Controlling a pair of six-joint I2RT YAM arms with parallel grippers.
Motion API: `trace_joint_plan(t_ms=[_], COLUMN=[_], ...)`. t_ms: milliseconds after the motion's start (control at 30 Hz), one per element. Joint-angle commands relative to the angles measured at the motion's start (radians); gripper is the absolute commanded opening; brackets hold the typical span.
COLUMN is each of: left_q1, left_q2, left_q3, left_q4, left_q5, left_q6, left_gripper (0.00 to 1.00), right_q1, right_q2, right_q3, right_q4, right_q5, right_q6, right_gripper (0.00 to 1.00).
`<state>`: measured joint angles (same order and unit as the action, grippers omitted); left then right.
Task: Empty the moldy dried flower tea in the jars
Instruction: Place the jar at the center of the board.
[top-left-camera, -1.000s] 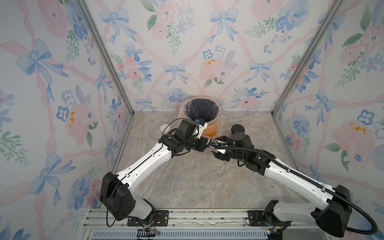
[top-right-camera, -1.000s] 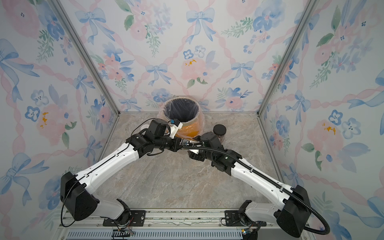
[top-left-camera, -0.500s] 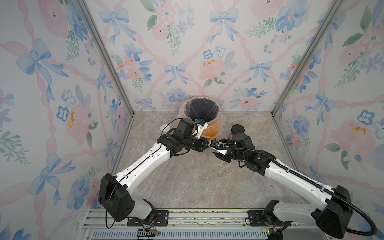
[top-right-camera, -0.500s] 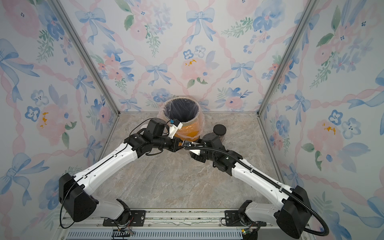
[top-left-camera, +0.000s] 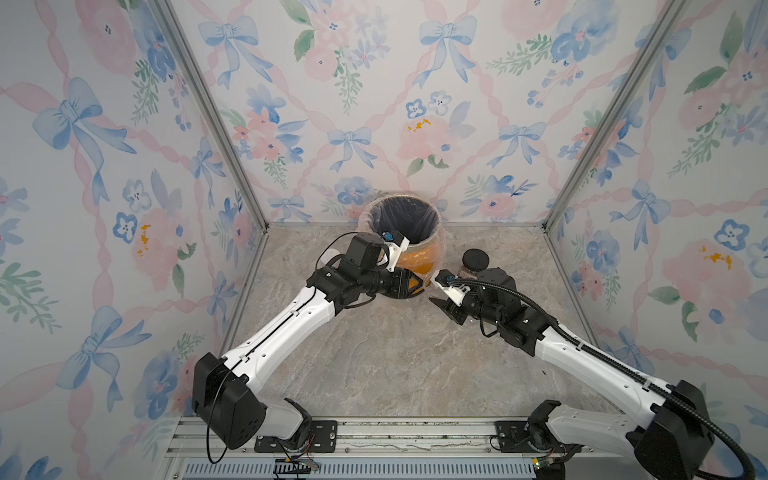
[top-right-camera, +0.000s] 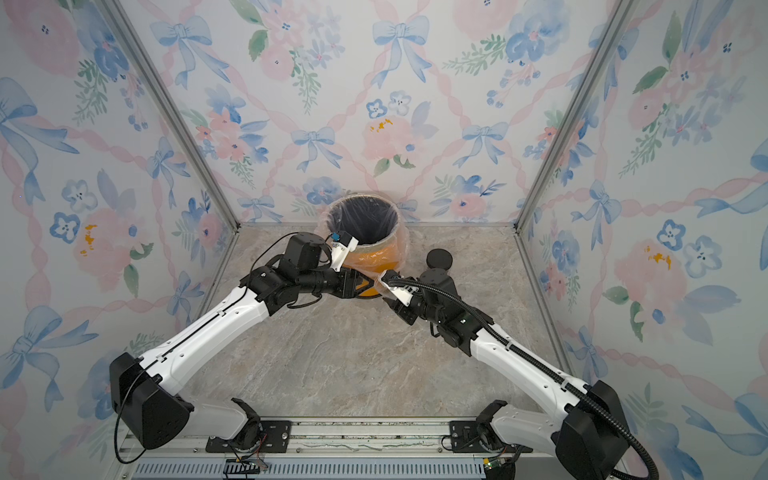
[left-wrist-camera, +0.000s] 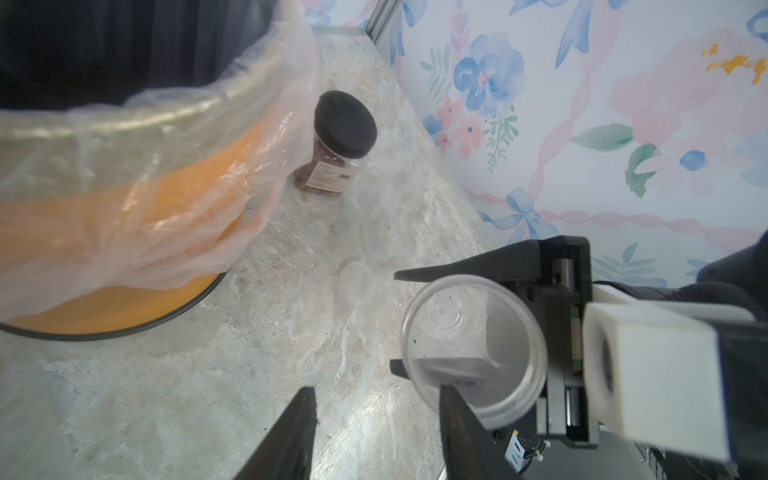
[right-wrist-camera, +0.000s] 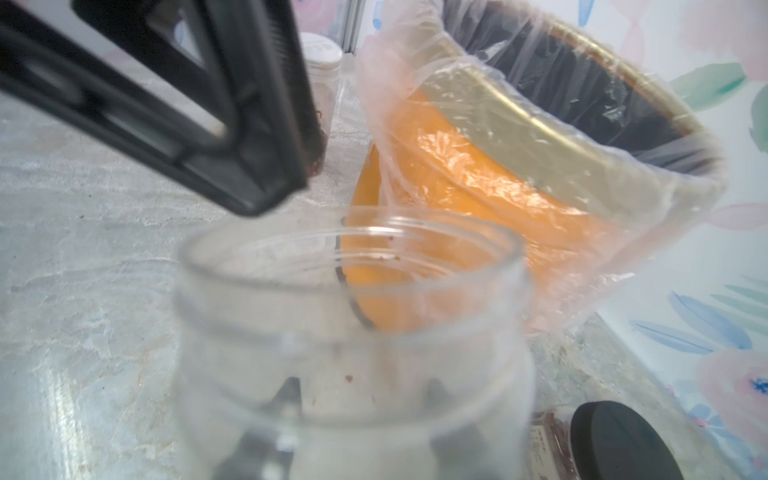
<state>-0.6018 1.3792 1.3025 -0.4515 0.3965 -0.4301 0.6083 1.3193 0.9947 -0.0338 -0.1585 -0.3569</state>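
1. The right pincer (right-wrist-camera: 363, 399) is clenched on a lidless clear jar (right-wrist-camera: 349, 316), with one finger at each side of its body. The jar's mouth points left, toward the other arm.
2. That jar holds only a few reddish specks on its walls.
3. The left pincer (left-wrist-camera: 378, 392) is released, jaws spread with nothing between them, just beside the jar's mouth. I cannot tell whether a finger touches the rim.
4. Both pincers sit just near of the plastic-lined orange bin (top-left-camera: 417, 257), which stands at the far middle of the tabletop (top-left-camera: 395, 365).
5. Dried flower tea (left-wrist-camera: 321, 153) shows inside the black-lidded jar (left-wrist-camera: 345, 124), which stands right of the bin. A white-lidded jar (right-wrist-camera: 322, 58) stands left of the bin.
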Motion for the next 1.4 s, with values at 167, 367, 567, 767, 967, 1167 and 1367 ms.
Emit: trace_joint_plan(t_ms=[167, 367, 567, 767, 967, 1167, 1367], left_q1=[0.040, 0.040, 0.040, 0.040, 0.041, 0.041, 0.040], left_q2=[-0.099, -0.108, -0.102, -0.105, -0.098, -0.096, -0.087], left_q3=[-0.009, -0.026, -0.034, -0.042, -0.046, -0.048, -0.017], left_q4=[-0.003, -0.001, -0.002, -0.001, 0.000, 0.000, 0.006], left_q5=[-0.098, -0.122, -0.125, -0.133, -0.134, -0.137, -0.162], left_q6=[0.016, 0.034, 0.041, 0.054, 0.060, 0.070, 0.069], left_gripper=[0.77, 0.84, 0.84, 0.84, 0.84, 0.84, 0.84], right_q1=[-0.295, -0.485, -0.521, -0.512, -0.491, -0.484, -0.417], right_q2=[-0.061, 0.040, 0.177, 0.329, 0.414, 0.452, 0.442], right_q3=[-0.167, -0.238, -0.361, -0.479, -0.482, -0.437, -0.396], right_q4=[0.431, 0.739, 1.050, 1.363, 1.418, 1.418, 1.347], right_q5=[-0.097, -0.115, -0.087, -0.064, -0.032, -0.080, -0.127], right_q6=[0.382, 0.529, 0.512, 0.479, 0.435, 0.412, 0.343], right_gripper=[0.39, 0.38, 0.40, 0.42, 0.44, 0.49, 0.49])
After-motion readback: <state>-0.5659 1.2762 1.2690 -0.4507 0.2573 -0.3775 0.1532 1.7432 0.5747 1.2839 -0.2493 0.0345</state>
